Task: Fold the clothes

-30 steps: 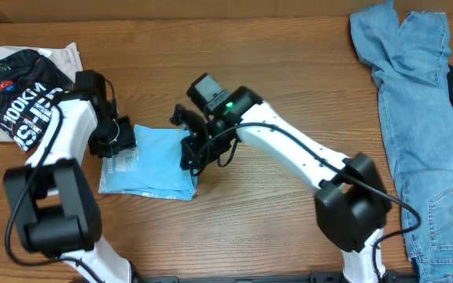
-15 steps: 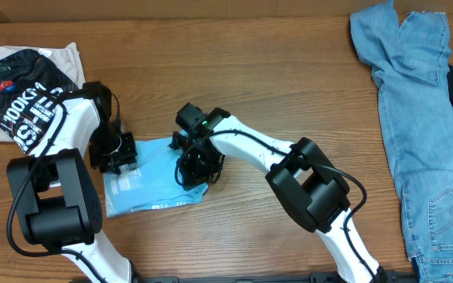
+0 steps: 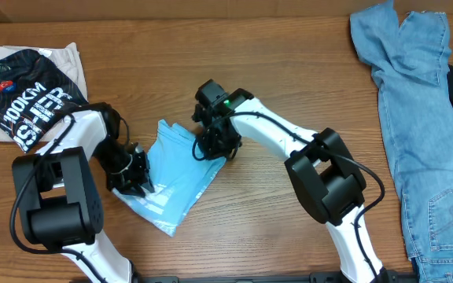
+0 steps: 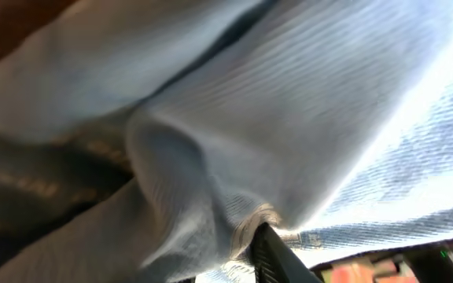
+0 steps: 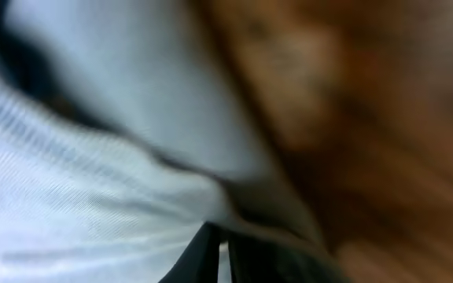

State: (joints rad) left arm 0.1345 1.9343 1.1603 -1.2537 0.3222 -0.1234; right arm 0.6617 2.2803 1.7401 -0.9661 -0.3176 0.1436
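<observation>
T-shirt position: the light-blue T-shirt point(image 3: 175, 181) lies as a flat folded packet on the table point(image 3: 289, 71), left of centre, between your two arms.
Left hand: your left hand point(image 3: 138, 177) sits at the packet's left edge. In its wrist view the cloth puckers into a pinch at the one finger point(image 4: 278, 258) that shows, but the hand is part open on the T-shirt, not clamped.
Right hand: your right hand point(image 3: 213, 147) is on the upper-right corner. Its wrist view is blurred, but the fingers point(image 5: 208, 248) stand nearly together with a fold drawn into them, so judge it closed on the cloth.
Why held so: gripping the right-hand corner, with the left hand resting part open at the opposite edge, probably lets you keep the layers taut and steer the packet as one piece, so no fold slides open.
Long axis: it slants from the upper end beside the right hand down to the corner nearest the table's front edge. The packet sits askew to the table edges, not square.
Facing: a paler patch shows on the top layer near the left hand, too small to read.
Step in hand: likely squaring the packet up or making one more fold.
Neighbours: the black shirt point(image 3: 22, 102) lies at the far left and the jeans point(image 3: 407, 102) well apart at the right. Neither touches the T-shirt.
</observation>
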